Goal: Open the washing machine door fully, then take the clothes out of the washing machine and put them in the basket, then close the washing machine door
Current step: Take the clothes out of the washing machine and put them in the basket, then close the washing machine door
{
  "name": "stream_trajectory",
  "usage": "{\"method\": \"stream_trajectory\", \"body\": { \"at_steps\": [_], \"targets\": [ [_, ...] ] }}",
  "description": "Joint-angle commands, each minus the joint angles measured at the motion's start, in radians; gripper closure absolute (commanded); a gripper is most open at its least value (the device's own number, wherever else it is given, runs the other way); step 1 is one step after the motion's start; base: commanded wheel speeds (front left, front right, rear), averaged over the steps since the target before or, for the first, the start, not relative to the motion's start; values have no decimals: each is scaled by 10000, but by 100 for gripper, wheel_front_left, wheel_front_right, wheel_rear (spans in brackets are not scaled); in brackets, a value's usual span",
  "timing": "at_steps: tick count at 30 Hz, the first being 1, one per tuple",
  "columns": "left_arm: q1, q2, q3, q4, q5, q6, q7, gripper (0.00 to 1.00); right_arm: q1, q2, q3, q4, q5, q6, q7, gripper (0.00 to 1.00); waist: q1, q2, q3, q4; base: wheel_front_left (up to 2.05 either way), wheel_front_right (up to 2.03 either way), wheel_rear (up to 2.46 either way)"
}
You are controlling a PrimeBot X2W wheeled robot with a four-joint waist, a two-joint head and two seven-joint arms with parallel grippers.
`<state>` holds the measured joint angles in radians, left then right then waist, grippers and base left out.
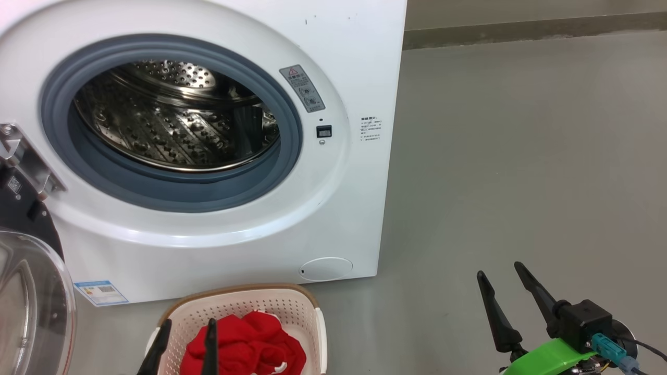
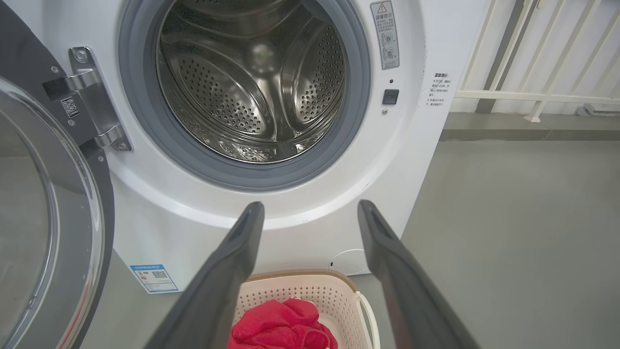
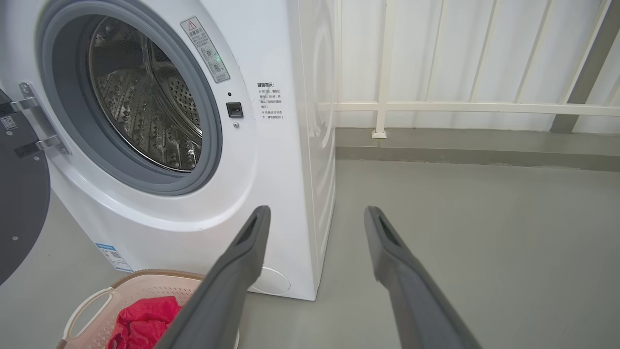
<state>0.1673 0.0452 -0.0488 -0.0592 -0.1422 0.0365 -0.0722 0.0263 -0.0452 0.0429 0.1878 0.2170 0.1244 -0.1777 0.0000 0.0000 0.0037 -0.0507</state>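
Open grey floor (image 1: 521,156) runs right of the washing machine (image 1: 354,219); the washing machine door (image 1: 31,302) stands wide at left. The clothes (image 1: 245,346) lie in the basket (image 1: 292,307) before it. The left pincer (image 1: 189,322) and right pincer (image 1: 498,269) are spread, empty.

Warning-triangle sticker (image 2: 385,35) on washing machine (image 2: 310,211)

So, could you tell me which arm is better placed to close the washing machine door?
Left, probably: the washing machine door hangs open at the robot's left, close beside the left tool, while the right tool sits far to the right.
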Motion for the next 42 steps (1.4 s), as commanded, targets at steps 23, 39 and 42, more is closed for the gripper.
{"method": "stream_trajectory", "body": {
  "at_steps": [23,39,42],
  "targets": [
    [-51,177,148,-442,-122,310,-12,0,119,-50,193,-536,-97,63,147,0,0,0,-104,-43,0,0,0],
    [-39,208,-34,-542,-145,428,-2,0,127,-50,175,-515,-90,63,139,0,0,0,-142,-11,-69,69,0],
    [-50,228,-66,-559,-149,431,-16,0,136,-50,177,-519,-80,63,141,0,0,0,-144,5,-193,193,0]
  ]
}}
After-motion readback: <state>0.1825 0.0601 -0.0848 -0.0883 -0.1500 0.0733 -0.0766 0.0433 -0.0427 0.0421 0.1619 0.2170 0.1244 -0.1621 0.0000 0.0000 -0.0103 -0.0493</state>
